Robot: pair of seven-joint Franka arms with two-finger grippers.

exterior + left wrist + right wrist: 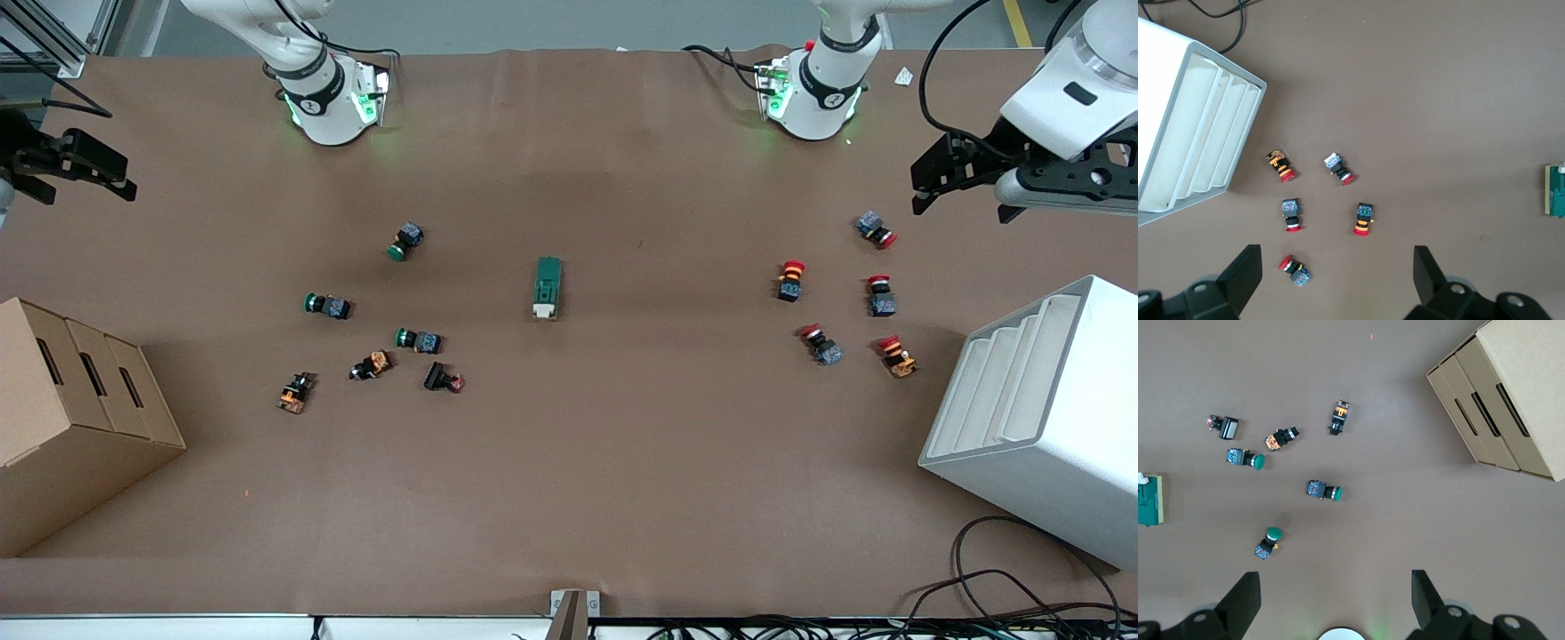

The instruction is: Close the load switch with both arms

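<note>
**Load switch lies untouched mid-worktop, both tools parked wide**

Nearest the front camera, the brown worktop (569, 498) is bare except for black cables at the right. Farther in, a cardboard box (71, 418) sits at the right arm's end and a white slotted tray (1040, 409) at the left arm's end. Between them lie green-capped push buttons (418, 340) toward the right arm's end and red-capped push buttons (822, 345) toward the left arm's.

Midway between the two scatters lies the load switch (548, 288), flat, well apart from every button, its cream lever end turned toward the front camera. It looks like a small, rigid plastic block, probably light enough to skid or tip if pushed from one side only. My judgement: one tool should pinch the dark green body across its narrow sides while the other works the lever.

Farther still, the right tool (62, 169) hangs over the worktop's edge above the box, fingers spread and holding nothing. The left tool (956, 173) hangs over the red-capped buttons, likewise spread and empty.
</note>
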